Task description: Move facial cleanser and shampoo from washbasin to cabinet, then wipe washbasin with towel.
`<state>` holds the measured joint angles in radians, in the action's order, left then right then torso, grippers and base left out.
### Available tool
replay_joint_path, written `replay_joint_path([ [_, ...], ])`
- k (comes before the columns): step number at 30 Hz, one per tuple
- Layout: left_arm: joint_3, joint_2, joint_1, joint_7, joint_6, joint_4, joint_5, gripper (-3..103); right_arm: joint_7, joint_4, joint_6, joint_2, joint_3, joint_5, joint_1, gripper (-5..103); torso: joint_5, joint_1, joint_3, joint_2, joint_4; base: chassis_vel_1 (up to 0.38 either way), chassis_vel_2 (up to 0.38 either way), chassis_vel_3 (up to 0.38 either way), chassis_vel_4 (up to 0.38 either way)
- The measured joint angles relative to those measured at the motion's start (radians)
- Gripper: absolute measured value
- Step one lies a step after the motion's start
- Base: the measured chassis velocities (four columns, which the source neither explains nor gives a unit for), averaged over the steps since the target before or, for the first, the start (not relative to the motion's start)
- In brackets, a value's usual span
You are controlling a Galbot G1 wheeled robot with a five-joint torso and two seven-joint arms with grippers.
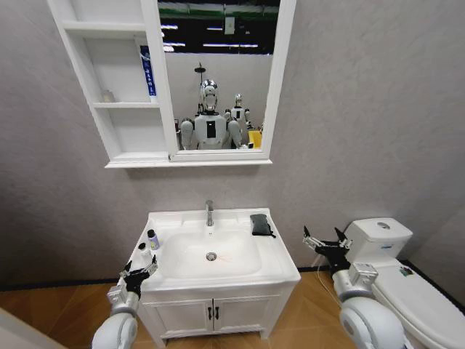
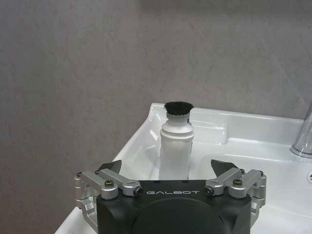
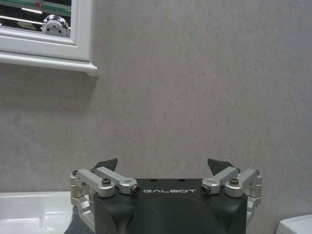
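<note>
White bottle [image 2: 176,146] unlabelled, black cap | left gripper [image 2: 165,168] GALBOT, spread, empty | right gripper [image 3: 163,165] GALBOT, spread, empty

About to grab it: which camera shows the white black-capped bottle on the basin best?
The left wrist view: the bottle stands upright, large, centred between the open left gripper's fingers. The head view shows the bottle small on the washbasin's left rim.

A white toilet [image 1: 407,280] stands on the wood floor [image 1: 43,313] against the grey wall [image 1: 363,109], beside a two-door vanity [image 1: 214,313] with black handles.
</note>
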<state>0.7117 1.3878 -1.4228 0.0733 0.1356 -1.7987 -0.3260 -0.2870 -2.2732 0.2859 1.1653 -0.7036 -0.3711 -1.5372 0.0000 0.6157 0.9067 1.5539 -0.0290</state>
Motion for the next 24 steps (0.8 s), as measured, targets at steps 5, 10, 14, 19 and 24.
replay_joint_path([
  [5,-0.009,-0.001,0.050,0.000,0.000,0.046,0.009,100,0.001,0.008,-0.012,-0.012,-0.003,0.004,-0.005,100,0.0000,0.000,0.000,0.000,0.0001,0.000,0.000,0.000,0.000],
  [10,-0.025,0.003,0.093,0.002,0.005,0.070,0.014,101,-0.002,0.002,-0.012,-0.037,-0.010,-0.002,-0.012,100,-0.0001,0.000,0.000,0.000,-0.0001,0.000,0.000,0.000,0.000],
  [14,-0.032,0.009,0.109,0.011,0.005,0.079,0.027,87,-0.002,0.002,-0.012,-0.062,-0.010,-0.006,-0.014,100,-0.0001,0.000,0.000,0.000,-0.0001,0.000,0.000,0.000,0.000],
  [19,-0.028,0.012,0.105,0.013,0.005,0.075,0.032,70,-0.003,0.009,-0.013,-0.074,-0.010,-0.011,-0.004,100,0.0000,0.000,0.000,0.000,-0.0001,0.000,0.000,0.000,0.000],
  [24,-0.018,0.008,0.100,0.012,0.001,0.071,0.033,49,-0.003,0.017,-0.020,-0.061,-0.002,-0.006,0.005,100,0.0000,0.000,0.000,0.000,0.0001,0.000,0.000,0.000,0.000],
])
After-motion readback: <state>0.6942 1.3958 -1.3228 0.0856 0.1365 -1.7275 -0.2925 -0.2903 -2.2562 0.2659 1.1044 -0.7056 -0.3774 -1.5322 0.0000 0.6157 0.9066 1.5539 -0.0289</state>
